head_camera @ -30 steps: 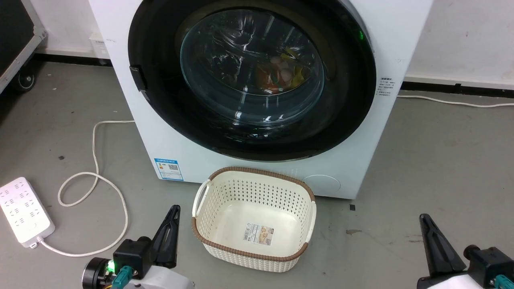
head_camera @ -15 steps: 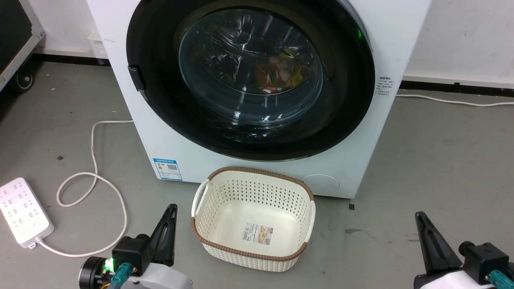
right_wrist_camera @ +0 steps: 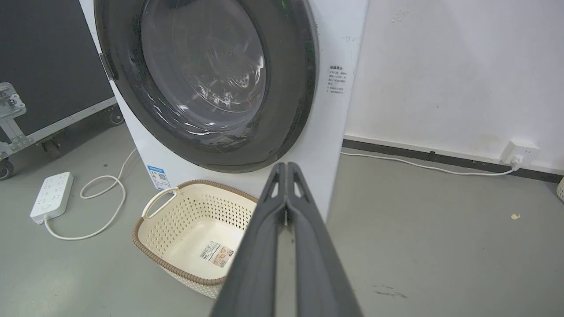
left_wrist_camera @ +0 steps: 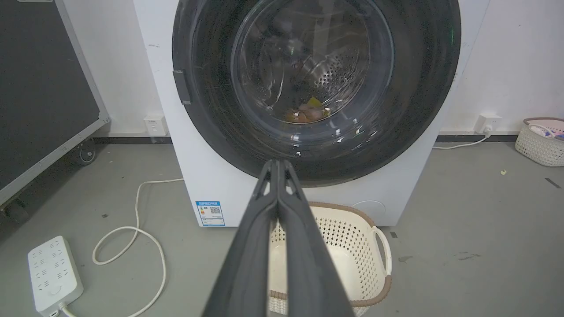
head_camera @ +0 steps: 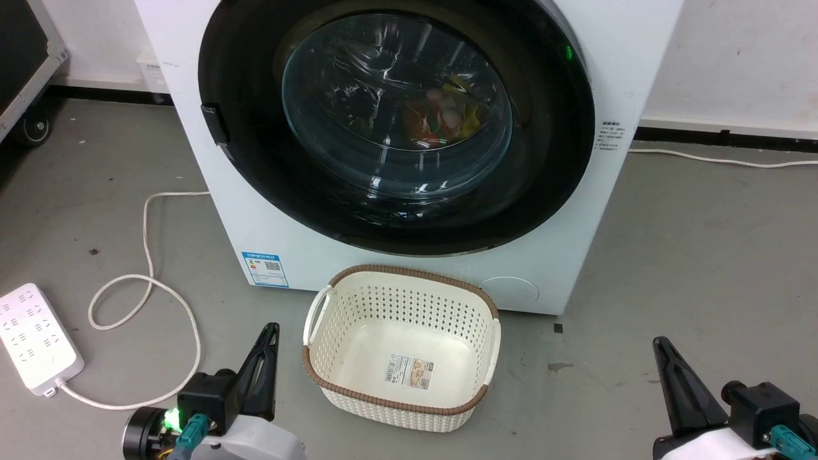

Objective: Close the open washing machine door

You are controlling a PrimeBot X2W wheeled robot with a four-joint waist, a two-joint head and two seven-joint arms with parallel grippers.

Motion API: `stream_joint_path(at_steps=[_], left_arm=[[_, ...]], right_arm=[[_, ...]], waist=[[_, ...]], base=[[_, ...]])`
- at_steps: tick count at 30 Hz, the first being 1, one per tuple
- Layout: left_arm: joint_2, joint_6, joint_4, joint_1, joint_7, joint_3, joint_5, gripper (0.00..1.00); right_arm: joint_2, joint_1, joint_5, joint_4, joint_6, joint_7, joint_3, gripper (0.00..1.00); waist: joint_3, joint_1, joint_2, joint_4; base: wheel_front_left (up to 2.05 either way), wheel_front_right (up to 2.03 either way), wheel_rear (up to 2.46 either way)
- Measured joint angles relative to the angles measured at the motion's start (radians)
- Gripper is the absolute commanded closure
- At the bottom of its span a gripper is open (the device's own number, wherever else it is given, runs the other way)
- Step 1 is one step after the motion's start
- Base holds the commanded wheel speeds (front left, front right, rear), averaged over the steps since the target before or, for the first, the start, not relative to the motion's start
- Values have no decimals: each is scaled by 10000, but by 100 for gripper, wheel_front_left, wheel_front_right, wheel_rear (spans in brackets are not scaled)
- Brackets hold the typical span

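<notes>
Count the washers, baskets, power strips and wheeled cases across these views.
White front-loading washing machine: 1
Perforated baskets: 2, the cream brown-rimmed basket and the pale basket by the wall
White power strip: 1
Black wheeled case: 1
Total: 5

The washing machine door [head_camera: 396, 115] has a glossy black rim and smooth clear glass; the basket [head_camera: 396, 305] (perforated) is probably plastic.

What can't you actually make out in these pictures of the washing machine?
Top of the washing machine door: cut off by the upper edge in every view.
Coloured items behind its glass: blurred by reflections, head view.
Blue sticker: print too small, head view.
Basket floor: partly hidden behind the left hand, left wrist view.
</notes>
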Motion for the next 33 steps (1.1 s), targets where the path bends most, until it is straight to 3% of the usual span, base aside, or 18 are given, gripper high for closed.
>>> stream_joint_path(at_steps=[33], left_arm=[[-100, 345, -403, 0, 704, 244, 251, 100]], right_arm=[[2, -344, -190, -117, 0, 621, 332, 100]], waist=[[36, 0, 0, -88]], base=[[0, 0, 0]])
